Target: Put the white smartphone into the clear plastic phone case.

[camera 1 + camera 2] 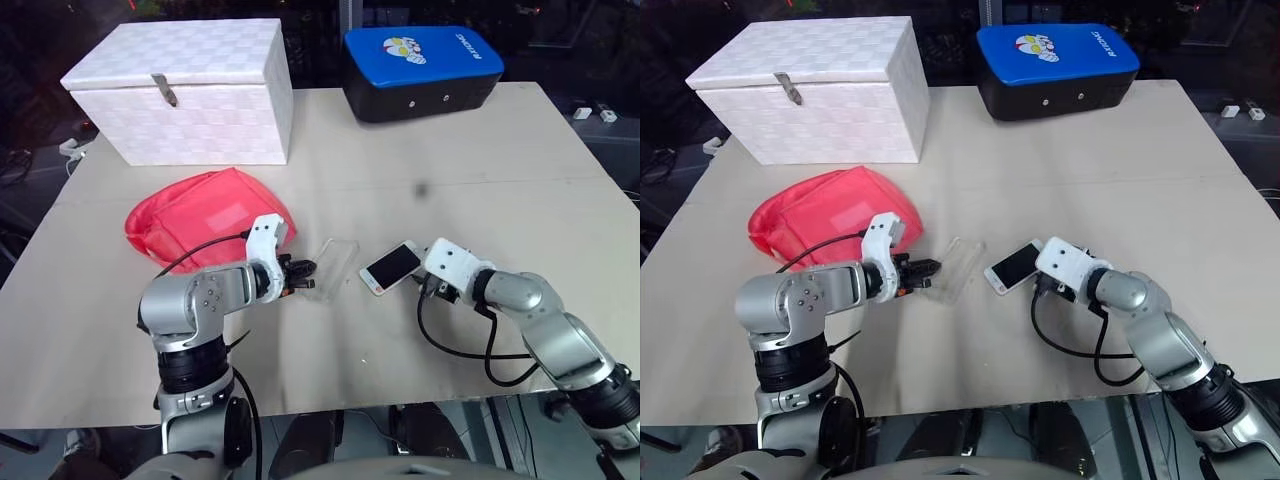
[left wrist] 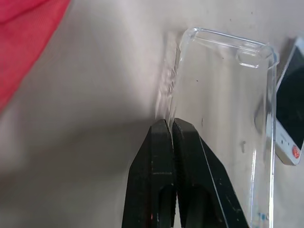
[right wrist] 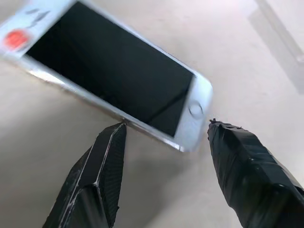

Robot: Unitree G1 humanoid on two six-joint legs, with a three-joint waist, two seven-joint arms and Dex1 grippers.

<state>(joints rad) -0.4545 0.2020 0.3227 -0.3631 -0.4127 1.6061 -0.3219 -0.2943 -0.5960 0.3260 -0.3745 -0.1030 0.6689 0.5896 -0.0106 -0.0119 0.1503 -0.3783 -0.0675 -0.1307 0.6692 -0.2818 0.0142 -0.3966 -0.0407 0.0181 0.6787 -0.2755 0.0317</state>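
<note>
The clear plastic phone case (image 1: 335,263) lies near the middle of the table, tipped up at one side. My left gripper (image 1: 304,273) is shut on its long rim, and the black fingers (image 2: 172,142) pinch that thin edge. Just right of the case lies the white smartphone (image 1: 390,266), with a dark screen and a round home button (image 3: 196,109). My right gripper (image 3: 166,124) stands open around the phone's home-button end. One fingertip (image 3: 116,135) is at the phone's long edge and the other (image 3: 223,135) is close beside its corner.
A red fabric bag (image 1: 200,213) lies just behind my left arm. A white latched box (image 1: 185,90) stands at the back left and a blue-and-black case (image 1: 422,68) at the back right. A black cable (image 1: 490,355) loops beside my right arm near the table's front edge.
</note>
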